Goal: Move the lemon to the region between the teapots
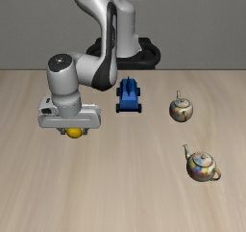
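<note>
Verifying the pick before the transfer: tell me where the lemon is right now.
The lemon is on the exterior view's left side, tucked directly under the gripper. Its nearest neighbour is the blue toy car, up and to its right.

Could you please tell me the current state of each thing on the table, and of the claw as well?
claw: low, directly over the lemon.
lemon: beneath the claw at the exterior view's left, not yet between the teapots.
upper teapot: upright, lid on.
lower teapot: upright, lid on, apart from the upper teapot.
blue toy car: upright on its wheels, apart from the claw.
</note>
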Motion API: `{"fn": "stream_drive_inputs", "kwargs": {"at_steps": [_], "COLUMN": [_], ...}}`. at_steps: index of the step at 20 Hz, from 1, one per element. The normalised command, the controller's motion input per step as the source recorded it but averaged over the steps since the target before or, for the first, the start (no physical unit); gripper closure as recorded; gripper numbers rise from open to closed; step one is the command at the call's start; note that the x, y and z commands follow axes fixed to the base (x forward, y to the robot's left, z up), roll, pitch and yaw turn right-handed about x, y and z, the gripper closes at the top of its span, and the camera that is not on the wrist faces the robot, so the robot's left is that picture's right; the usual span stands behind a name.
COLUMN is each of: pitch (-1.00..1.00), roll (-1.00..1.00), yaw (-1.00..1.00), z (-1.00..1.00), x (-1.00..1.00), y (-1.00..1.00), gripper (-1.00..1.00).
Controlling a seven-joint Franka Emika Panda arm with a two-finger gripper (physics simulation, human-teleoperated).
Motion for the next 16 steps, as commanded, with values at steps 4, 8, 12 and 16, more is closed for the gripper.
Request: {"fn": "stream_drive_inputs", "kwargs": {"at_steps": [4,8,12,16], "pitch": [0.0,0.0,0.0,0.0], "roll": [0.0,0.0,0.0,0.0], "yaw": [0.0,0.0,0.0,0.0], "z": [0.0,0.0,0.0,0.0], "x": [0.0,0.0,0.0,0.5], "y": [1.0,1.0,1.0,0.5], "gripper": [1.0,1.0,1.0,1.0]}}
